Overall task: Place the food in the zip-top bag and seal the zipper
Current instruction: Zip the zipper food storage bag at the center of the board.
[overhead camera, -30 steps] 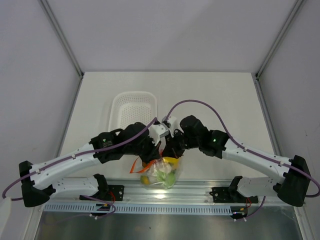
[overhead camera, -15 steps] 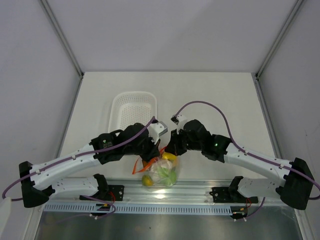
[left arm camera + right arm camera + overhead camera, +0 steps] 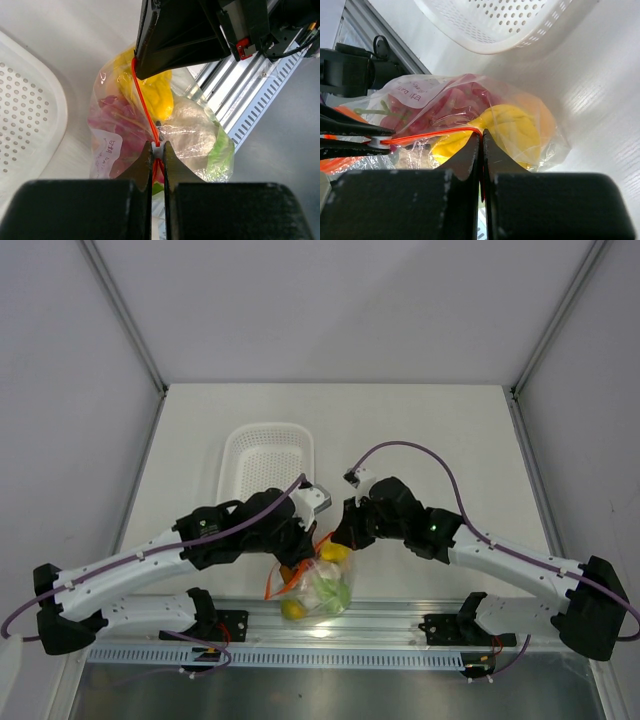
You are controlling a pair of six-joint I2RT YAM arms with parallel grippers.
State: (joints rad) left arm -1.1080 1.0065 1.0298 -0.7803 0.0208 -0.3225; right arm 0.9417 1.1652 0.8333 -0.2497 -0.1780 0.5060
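On counter, just near side of basket: bag, food inside. Both pinch zipper: right hand has moved away from left hand. Longer red strip now between them, so sealing likely underway. Strip beyond left fingers hidden; whether seal has closed unclear.

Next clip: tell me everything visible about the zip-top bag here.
The zip-top bag is a clear, crinkly plastic pouch bulging with toy food: yellow, purple-red, white and green pieces show through; a white label sits on one face. It is at the table's near edge by the metal rail. Its orange-red zipper stretches between the left gripper, shut on one end, and the right gripper, shut on the other.
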